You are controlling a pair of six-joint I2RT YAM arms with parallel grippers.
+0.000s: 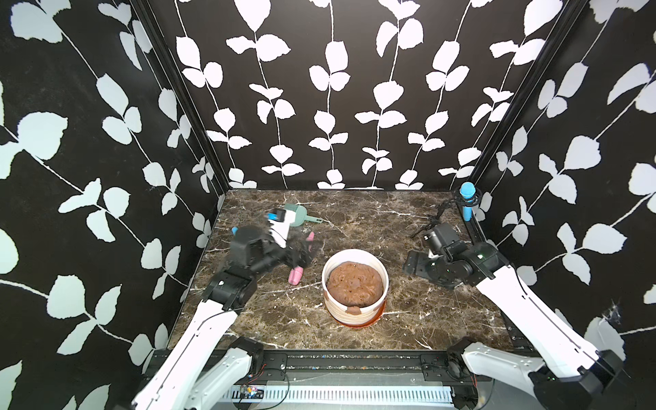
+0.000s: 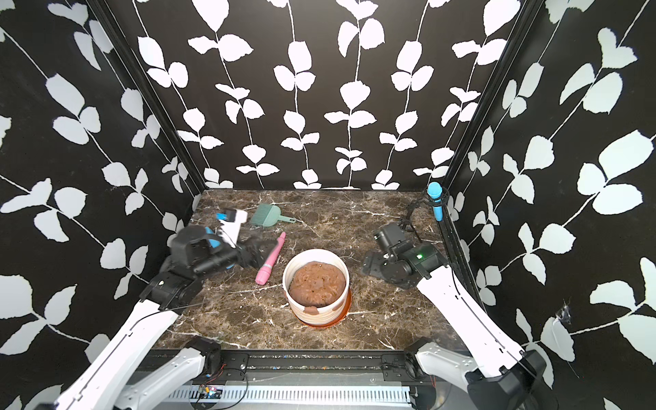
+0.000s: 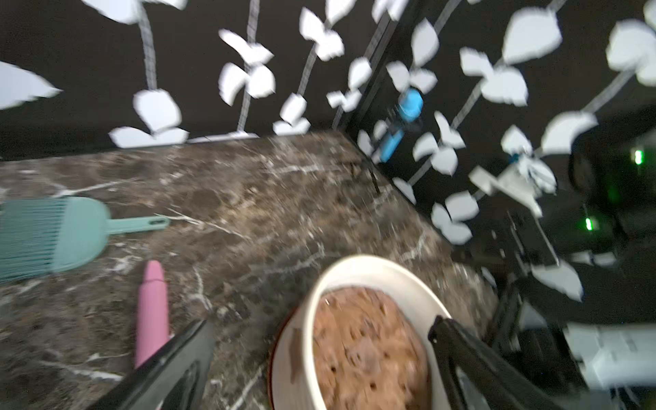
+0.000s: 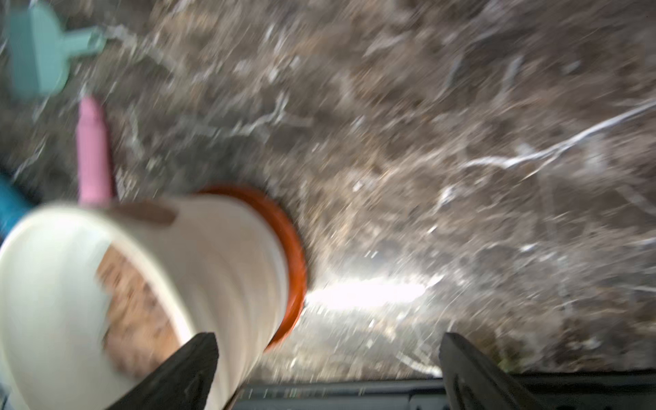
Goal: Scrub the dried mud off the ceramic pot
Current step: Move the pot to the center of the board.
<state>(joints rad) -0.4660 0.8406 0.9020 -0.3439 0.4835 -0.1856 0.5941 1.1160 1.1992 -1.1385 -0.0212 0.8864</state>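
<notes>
The ceramic pot (image 1: 355, 261) (image 2: 316, 256) is cream-white, stands on an orange saucer mid-table and holds a lumpy brown soil mass. Dried mud (image 1: 354, 310) (image 2: 312, 311) sticks as a flat brown patch on its near wall. Other dried mud patches (image 3: 295, 355) (image 4: 149, 213) show on the wall in the wrist views. My left gripper (image 1: 307, 253) (image 3: 321, 323) is open, left of the pot and above a pink brush (image 2: 271, 262) (image 3: 152, 312). My right gripper (image 1: 411, 266) (image 4: 328, 337) is open just right of the pot, holding nothing.
A teal dustpan-like scoop (image 1: 301, 216) (image 2: 266, 214) lies at the back left. A blue microphone (image 1: 466, 200) on a small black stand is at the back right corner. Patterned walls close in three sides of the marble tabletop (image 1: 426, 319).
</notes>
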